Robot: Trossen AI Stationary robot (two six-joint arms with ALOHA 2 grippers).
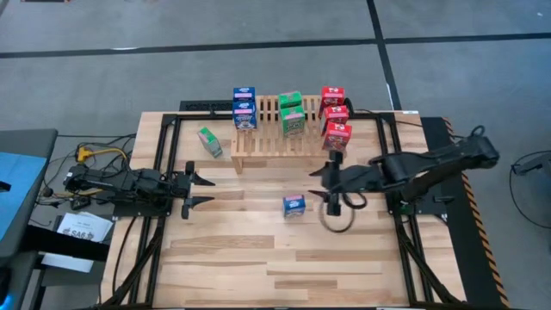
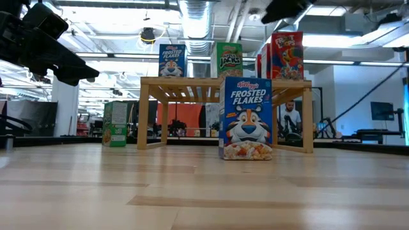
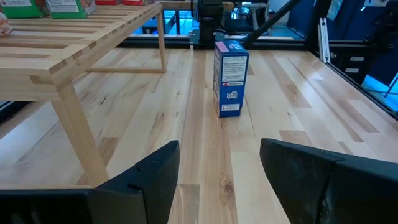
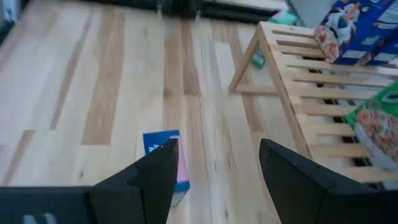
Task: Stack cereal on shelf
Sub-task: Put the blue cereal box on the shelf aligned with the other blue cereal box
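Note:
The light wooden rack [image 1: 269, 131] stands at the table's far side. It carries two blue boxes [image 1: 244, 108], two green boxes [image 1: 291, 113] and three red boxes [image 1: 334, 114]. One blue cereal box [image 1: 294, 205] [image 2: 246, 118] stands upright on the table in front of the rack. A green box [image 1: 209, 142] [image 2: 115, 123] sits on the table left of the rack. My left gripper [image 1: 205, 191] [image 3: 217, 180] is open, left of the blue box and level with it. My right gripper [image 1: 315, 183] [image 4: 217, 180] is open, above and just right of that box [image 4: 165, 155].
A dark cable loop [image 1: 338, 215] hangs from the right gripper. Black frame rails [image 1: 164, 164] run along both table sides. Bare planks [image 1: 284, 267] stretch toward the near edge. A person [image 2: 291, 118] shows far off in the room behind.

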